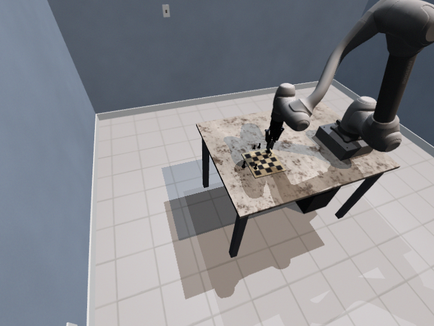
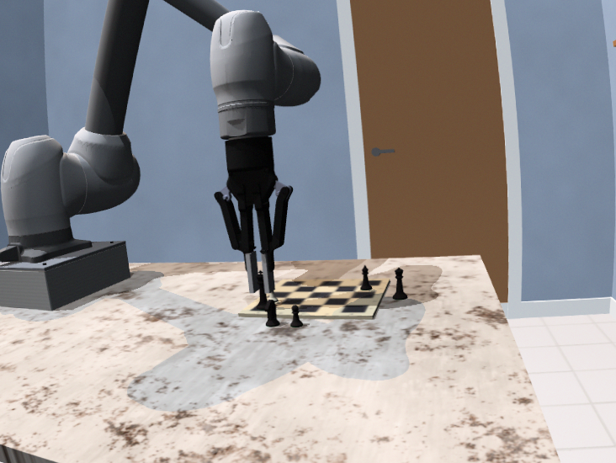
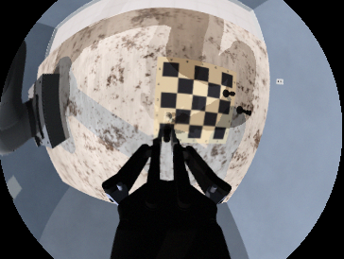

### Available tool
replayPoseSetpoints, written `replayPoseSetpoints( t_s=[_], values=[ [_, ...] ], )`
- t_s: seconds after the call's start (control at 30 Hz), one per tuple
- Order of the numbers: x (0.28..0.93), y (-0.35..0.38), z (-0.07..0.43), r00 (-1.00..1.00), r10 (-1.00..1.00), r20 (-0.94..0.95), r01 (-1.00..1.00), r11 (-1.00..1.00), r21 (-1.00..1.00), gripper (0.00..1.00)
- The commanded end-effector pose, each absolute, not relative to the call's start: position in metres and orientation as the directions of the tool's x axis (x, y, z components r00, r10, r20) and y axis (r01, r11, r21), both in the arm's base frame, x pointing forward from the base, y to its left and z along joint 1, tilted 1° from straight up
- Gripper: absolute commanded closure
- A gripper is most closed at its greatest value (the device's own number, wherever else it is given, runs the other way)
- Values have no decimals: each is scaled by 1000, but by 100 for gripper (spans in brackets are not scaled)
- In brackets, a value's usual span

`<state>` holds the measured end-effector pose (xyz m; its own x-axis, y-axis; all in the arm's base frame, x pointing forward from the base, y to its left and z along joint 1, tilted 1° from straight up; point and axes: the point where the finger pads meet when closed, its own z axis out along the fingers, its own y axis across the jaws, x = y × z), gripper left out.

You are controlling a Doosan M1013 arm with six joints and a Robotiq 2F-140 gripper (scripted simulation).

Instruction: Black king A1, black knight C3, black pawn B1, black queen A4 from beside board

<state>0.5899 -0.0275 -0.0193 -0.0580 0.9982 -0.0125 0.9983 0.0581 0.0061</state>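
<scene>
The small chessboard (image 2: 318, 297) lies in the middle of the table; it also shows in the top view (image 1: 263, 163) and in the wrist view (image 3: 197, 98). My gripper (image 2: 260, 279) points straight down over the board's near left corner. A tall black piece, seemingly the king (image 2: 260, 290), stands upright on that corner square between my fingers, which stand slightly apart around it. A black knight (image 2: 272, 313) and a black pawn (image 2: 296, 316) stand on the table just off the board's front edge. A black queen (image 2: 398, 284) stands off the board's right edge. Another black piece (image 2: 365, 278) stands on the board's far right.
The robot's base block (image 2: 60, 274) sits on the table at the far left. The table's right edge (image 2: 502, 323) drops to the tiled floor. A brown door (image 2: 427, 124) is behind the table.
</scene>
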Motion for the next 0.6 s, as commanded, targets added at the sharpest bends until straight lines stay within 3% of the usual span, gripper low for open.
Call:
replayPoseSetpoints(
  t_s=[0.0, 0.57],
  values=[
    [590, -27, -19, -58, 998, -12, 998, 58, 6, 75],
    [590, -27, -9, -58, 998, -12, 998, 58, 6, 75]
  ],
)
